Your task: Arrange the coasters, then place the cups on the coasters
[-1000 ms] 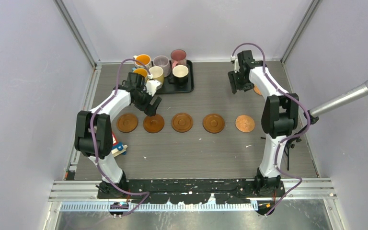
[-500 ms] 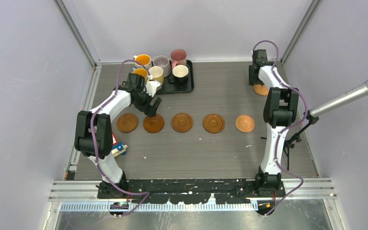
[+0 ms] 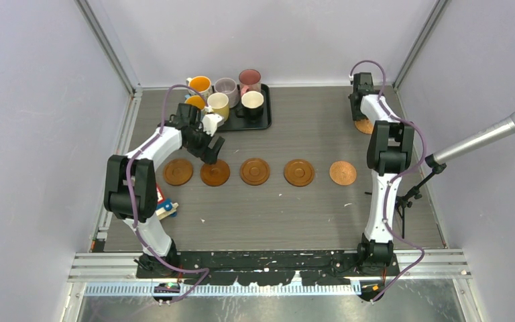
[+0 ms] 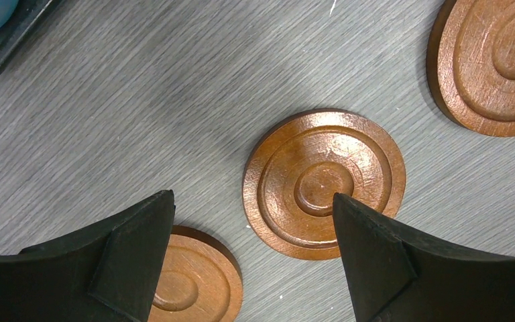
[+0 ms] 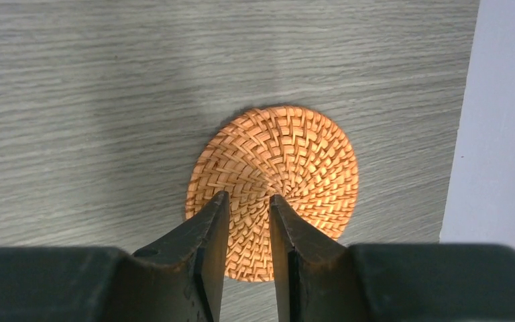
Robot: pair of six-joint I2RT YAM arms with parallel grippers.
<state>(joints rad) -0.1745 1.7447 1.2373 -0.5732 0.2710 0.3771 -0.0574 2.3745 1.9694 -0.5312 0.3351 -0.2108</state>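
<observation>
Coaster-arranging step. Your right gripper [image 5: 249, 196] sets its jaws nearly together over the woven coaster [image 5: 288, 161] at the desk's [image 5: 74, 100] far right edge; a grip cannot be confirmed. The left gripper [image 4: 251, 196] hangs, jaws apart, above the wooden coasters [image 4: 324, 182]. Next move calls for a secure pinch, then a carry to the row's end.

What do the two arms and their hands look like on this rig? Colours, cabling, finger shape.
The two match. The left arm and right arm have white link shells and black joint housings. A purple cable loops along the outside of each. The left hand has matte black fingers, broad wedges in its wrist view. The right hand has black fingers that look narrower and tapered. No markings are visible.
</observation>
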